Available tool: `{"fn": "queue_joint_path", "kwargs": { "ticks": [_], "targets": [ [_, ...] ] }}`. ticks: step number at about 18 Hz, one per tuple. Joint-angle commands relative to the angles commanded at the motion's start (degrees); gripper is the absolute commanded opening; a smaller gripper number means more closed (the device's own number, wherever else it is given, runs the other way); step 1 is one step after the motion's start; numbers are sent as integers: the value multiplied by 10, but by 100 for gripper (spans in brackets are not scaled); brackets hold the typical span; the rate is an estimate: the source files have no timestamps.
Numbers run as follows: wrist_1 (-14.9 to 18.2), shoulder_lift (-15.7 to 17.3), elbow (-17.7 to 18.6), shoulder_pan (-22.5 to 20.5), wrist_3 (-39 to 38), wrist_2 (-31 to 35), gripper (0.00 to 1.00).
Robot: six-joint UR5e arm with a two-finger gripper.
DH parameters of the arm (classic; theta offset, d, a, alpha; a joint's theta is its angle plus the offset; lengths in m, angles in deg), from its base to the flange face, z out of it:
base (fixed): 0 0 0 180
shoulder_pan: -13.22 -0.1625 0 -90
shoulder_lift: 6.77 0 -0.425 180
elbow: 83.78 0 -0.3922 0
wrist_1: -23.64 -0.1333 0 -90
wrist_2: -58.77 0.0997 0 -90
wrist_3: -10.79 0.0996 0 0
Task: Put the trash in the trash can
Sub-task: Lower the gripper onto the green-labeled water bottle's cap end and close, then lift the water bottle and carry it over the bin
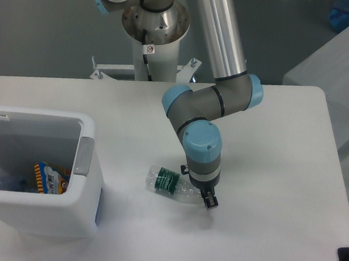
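The crushed clear bottle (171,183) with its green label lies on its side on the white table, just right of the trash can. My gripper (205,198) points straight down at the bottle's right end. One dark fingertip (210,201) shows just past that end, low over the table. A small part of the other finger shows at the wrist's left, over the bottle, so the jaws are open. The blue snack packet (50,178) lies inside the white trash can (85,211), at the bottom.
The trash can stands at the table's front left, with a grey tab (84,155) on its right rim. The arm's base column (153,43) rises at the back centre. A translucent box (345,66) sits off the table's right side.
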State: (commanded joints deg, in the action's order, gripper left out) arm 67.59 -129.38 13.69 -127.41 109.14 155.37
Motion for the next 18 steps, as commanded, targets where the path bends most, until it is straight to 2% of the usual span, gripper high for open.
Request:
{"fn": "queue_joint_path", "kwargs": {
  "ticks": [4, 7, 11, 18],
  "targets": [
    [0, 3, 5, -1, 0, 0, 55],
    [1, 5, 6, -1, 0, 1, 47],
    [1, 7, 8, -1, 0, 0, 46],
    [1, 14, 14, 0, -11, 0, 40]
  ]
}}
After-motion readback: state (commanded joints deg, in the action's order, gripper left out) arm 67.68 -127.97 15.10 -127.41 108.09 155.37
